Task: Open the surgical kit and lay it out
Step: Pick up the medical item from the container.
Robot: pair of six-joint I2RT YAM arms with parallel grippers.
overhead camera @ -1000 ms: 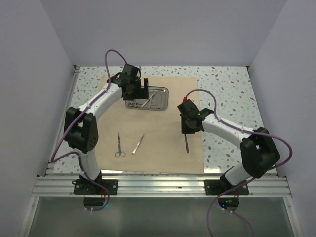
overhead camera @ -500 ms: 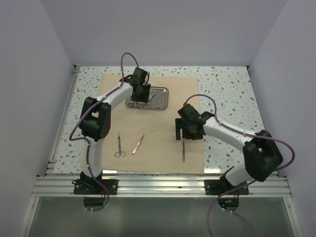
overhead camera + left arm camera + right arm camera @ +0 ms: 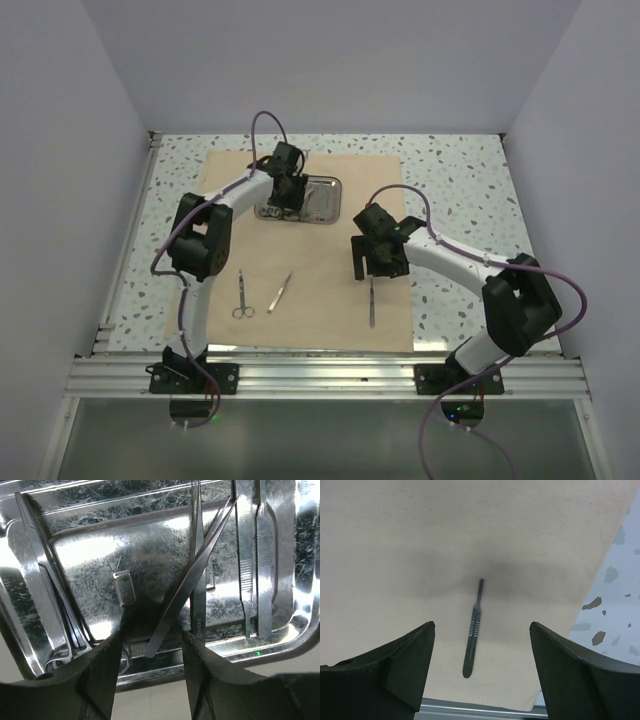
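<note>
The beige cloth wrap [image 3: 322,262] lies spread flat on the table. At its far side sits the steel tray [image 3: 335,200], still holding several thin metal tools. My left gripper [image 3: 287,196] hovers low over the tray [image 3: 100,555], jaws partly apart, astride the near end of crossed tweezers [image 3: 195,575] without visibly touching them. My right gripper [image 3: 373,272] hangs open above a scalpel handle [image 3: 372,302] that lies loose on the cloth [image 3: 420,540]. Seen from the right wrist, the scalpel handle [image 3: 472,630] is centred between the wide fingers [image 3: 405,655].
Scissors [image 3: 242,295] and tweezers [image 3: 280,292] lie side by side on the cloth's near left. More tweezers [image 3: 247,555] and scissors [image 3: 35,580] rest in the tray. Speckled table [image 3: 460,200] surrounds the cloth; an aluminium rail [image 3: 330,375] runs along the near edge.
My right gripper opened and let go of the scalpel handle, which now lies on the cloth. My left gripper narrowed its jaws and settled lower over the tray.
</note>
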